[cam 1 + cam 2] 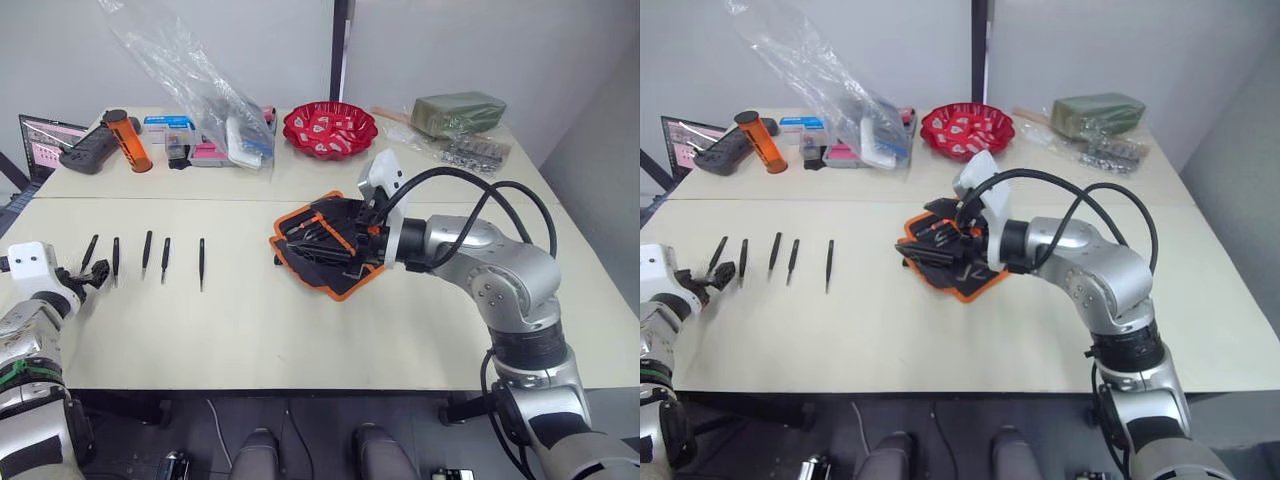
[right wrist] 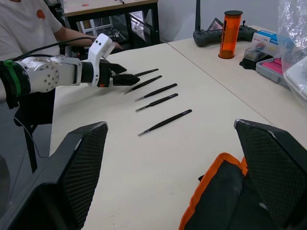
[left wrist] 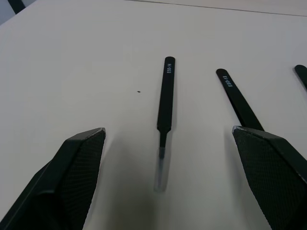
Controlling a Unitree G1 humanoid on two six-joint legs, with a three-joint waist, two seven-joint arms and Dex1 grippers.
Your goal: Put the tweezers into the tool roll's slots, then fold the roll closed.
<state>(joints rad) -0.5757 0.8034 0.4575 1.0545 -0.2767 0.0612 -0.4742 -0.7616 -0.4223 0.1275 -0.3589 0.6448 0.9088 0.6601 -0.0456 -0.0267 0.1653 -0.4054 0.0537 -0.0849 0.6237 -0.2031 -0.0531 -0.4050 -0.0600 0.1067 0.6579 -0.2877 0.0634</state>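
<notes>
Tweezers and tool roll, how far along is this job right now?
Barely started. All five tweezers lie in a row on the table, none in the slots. The open left gripper is lined up over the outermost one. The open right gripper hovers at the tool roll, which lies rumpled. Loading and folding remain.

Five slim black tweezers (image 1: pixel 146 253), laid in a loose row on the table's left part, lengthwise away from the near edge, apart from one another, none in a slot. Tool roll (image 1: pixel 325 245), black fabric with orange edge binding, lay rumpled and partly open near the table's middle, well apart from the row. Slots (image 1: pixel 322 228) seen on its inner face, empty.
</notes>
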